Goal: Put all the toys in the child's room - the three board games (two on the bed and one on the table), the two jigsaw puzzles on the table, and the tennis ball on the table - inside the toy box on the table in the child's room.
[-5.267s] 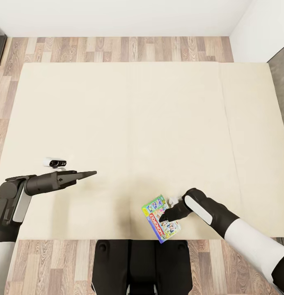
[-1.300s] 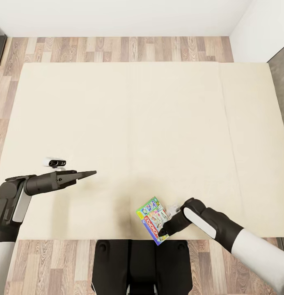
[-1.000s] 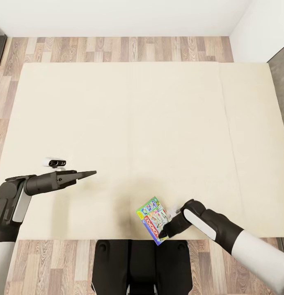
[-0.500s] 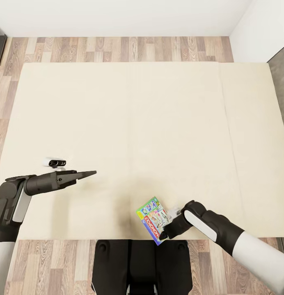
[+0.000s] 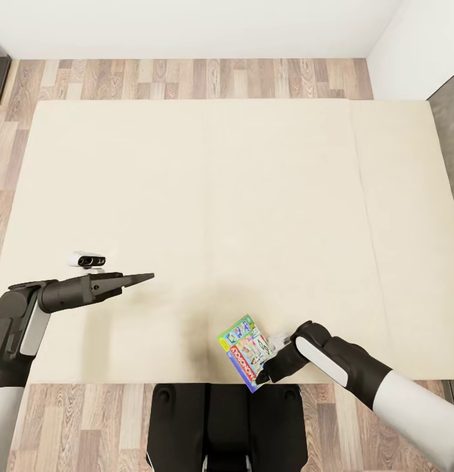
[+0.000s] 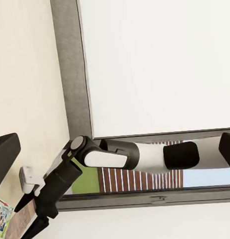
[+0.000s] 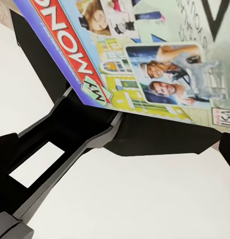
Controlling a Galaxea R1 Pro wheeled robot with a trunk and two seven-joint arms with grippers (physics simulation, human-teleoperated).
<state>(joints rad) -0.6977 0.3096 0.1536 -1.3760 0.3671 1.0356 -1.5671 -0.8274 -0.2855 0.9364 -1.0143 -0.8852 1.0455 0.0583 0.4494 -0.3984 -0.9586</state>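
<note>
Beige mattress of the bed [image 5: 207,196] spreads under both arms, with the Monopoly box [image 5: 243,351] lying flat near its front edge, at about five o'clock in the head view, just ahead of the robot's base. The right gripper [image 5: 265,373] reaches in from four o'clock, its tips at the box's near right corner. Seen from the right wrist camera, the claw's fingers stand wide open at the left and right edges of the view; it has not clamped down. The left gripper [image 5: 143,278] hangs over the mattress at eight o'clock, well apart from the box, fingers wide open and carrying nothing.

Judged from this, the step is securing the box. It would go best with one finger slid fully beneath the thin edge, a firm squeeze before any lift, and the box kept level so it does not pivot out.

The box is flat, rectangular, white-green with a red banner and photographed faces.
</note>
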